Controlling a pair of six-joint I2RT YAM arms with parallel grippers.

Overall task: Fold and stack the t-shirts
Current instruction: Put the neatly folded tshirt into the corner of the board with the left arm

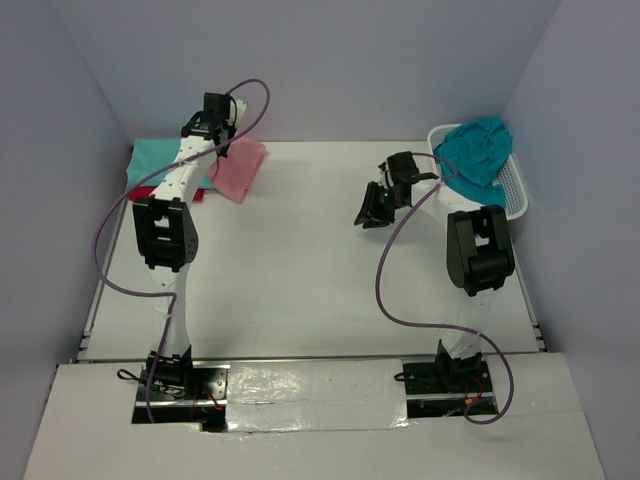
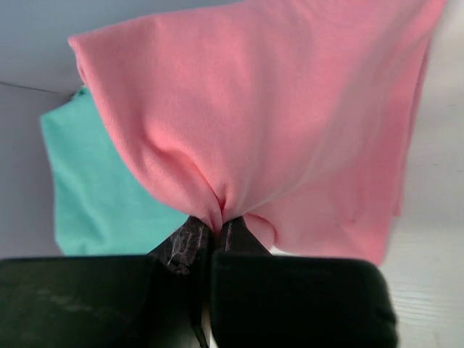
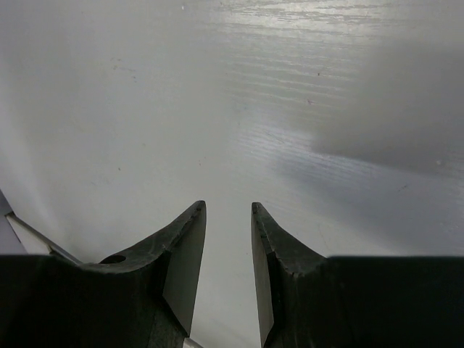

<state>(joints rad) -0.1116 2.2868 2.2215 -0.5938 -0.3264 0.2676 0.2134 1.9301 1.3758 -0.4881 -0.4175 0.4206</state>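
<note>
Left wrist: my left gripper [image 2: 214, 230] pinches soft pink shirt [image 2: 275, 130], knit bunched into folds.
Right gripper [image 3: 228, 239]: fingers apart over glossy table [image 3: 217, 87].

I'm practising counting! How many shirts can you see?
4. The pink shirt is pinched in the left gripper, far left; the mint shirt and a sliver of the red shirt lie beside it; the teal-blue shirt sits in the white basket. More may be hidden.

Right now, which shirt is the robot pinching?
The salmon pink cloth t-shirt: the left gripper pinches it. The mint-teal shirt, crimson shirt and teal-blue shirt lie free.
</note>
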